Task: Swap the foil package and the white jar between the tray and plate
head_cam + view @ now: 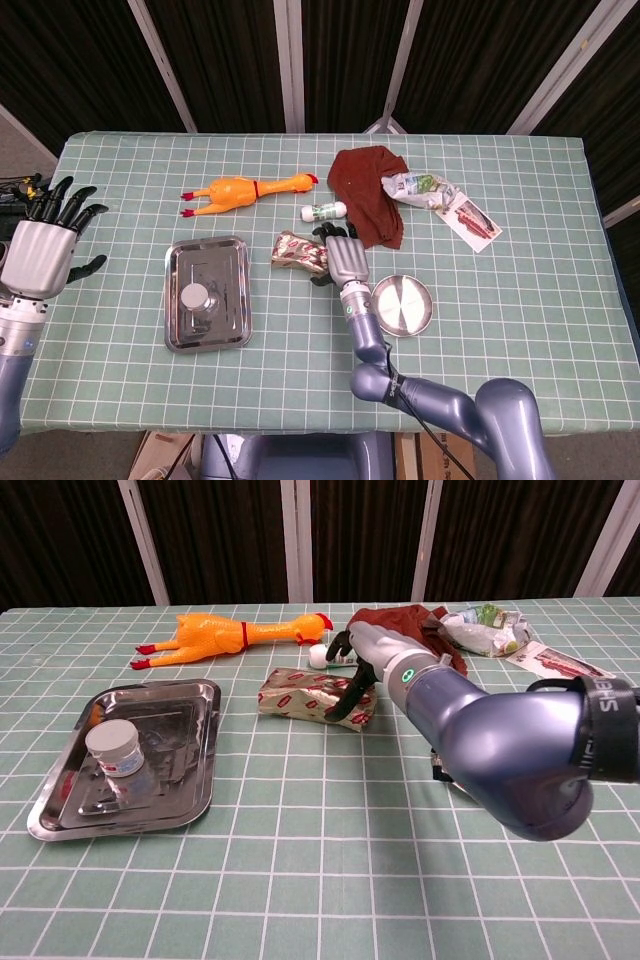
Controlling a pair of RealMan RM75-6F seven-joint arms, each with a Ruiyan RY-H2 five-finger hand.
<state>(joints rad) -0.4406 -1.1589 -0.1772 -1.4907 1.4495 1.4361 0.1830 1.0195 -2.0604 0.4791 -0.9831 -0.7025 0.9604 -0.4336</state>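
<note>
The foil package (296,251) (308,696) lies on the tablecloth between the tray and the plate. A white jar (194,296) (113,746) stands upright in the steel tray (207,241) (203,742). Nothing lies on the round steel plate (405,306), which sits to the right of the package. My right hand (345,258) (362,660) hovers over the package's right end with its fingers spread, the thumb reaching down to the package's near side. My left hand (44,246) is at the table's far left edge, fingers apart and holding nothing; the chest view does not show it.
An orange rubber chicken (245,189) (232,635) lies behind the tray. A small white bottle (324,212), a red cloth (368,192), a crumpled wrapper (420,188) and a printed card (470,218) crowd the back right. My right arm hides most of the plate in the chest view.
</note>
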